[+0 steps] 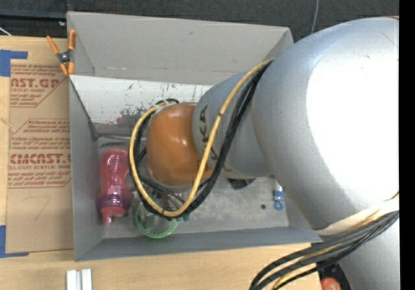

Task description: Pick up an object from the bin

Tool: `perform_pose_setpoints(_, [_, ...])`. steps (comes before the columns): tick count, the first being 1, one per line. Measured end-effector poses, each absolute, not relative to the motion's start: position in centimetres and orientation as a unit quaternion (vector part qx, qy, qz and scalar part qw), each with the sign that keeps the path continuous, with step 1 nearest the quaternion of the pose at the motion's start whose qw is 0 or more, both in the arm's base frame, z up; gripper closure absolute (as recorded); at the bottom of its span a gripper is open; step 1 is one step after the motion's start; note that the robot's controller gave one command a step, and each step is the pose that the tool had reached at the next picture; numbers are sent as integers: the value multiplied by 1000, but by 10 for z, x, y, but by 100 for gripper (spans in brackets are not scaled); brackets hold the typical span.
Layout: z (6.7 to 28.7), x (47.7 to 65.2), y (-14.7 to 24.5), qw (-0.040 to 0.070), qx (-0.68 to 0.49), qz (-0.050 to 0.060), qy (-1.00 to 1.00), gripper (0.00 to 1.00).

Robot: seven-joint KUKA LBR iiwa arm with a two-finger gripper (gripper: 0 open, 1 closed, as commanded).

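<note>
A pink, ribbed plastic bottle (113,185) lies lengthwise by the bin's left wall, its cap toward the front. Just to its right, a round see-through thing with a green rim (155,225) rests against the front wall. My gripper (162,202) is low in the bin's front left, directly above that green-rimmed thing and beside the bottle. Only a dark part of its body shows beneath the orange cover and looped cables.
A small blue and white piece (278,200) lies near the front right of the bin floor. A dark thing (240,183) peeks out under the arm at mid floor. The arm covers the bin's right half.
</note>
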State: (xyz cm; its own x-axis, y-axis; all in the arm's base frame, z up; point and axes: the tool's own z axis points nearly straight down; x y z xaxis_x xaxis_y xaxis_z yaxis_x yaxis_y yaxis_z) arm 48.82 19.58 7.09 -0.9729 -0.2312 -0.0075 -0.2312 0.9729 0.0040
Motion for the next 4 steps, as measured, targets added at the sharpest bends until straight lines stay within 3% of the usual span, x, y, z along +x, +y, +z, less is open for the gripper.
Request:
perform_pose_setpoints(1, [71, 488, 196, 3, -116, 3, 993, 100])
perform_pose_setpoints(2, [140, 504, 191, 6, -110, 3, 994, 100])
perform_pose_setpoints(3, [162, 514, 181, 2, -104, 2, 995, 100])
perform_pose_setpoints(4, [138, 522, 177, 2, -123, 2, 992, 100])
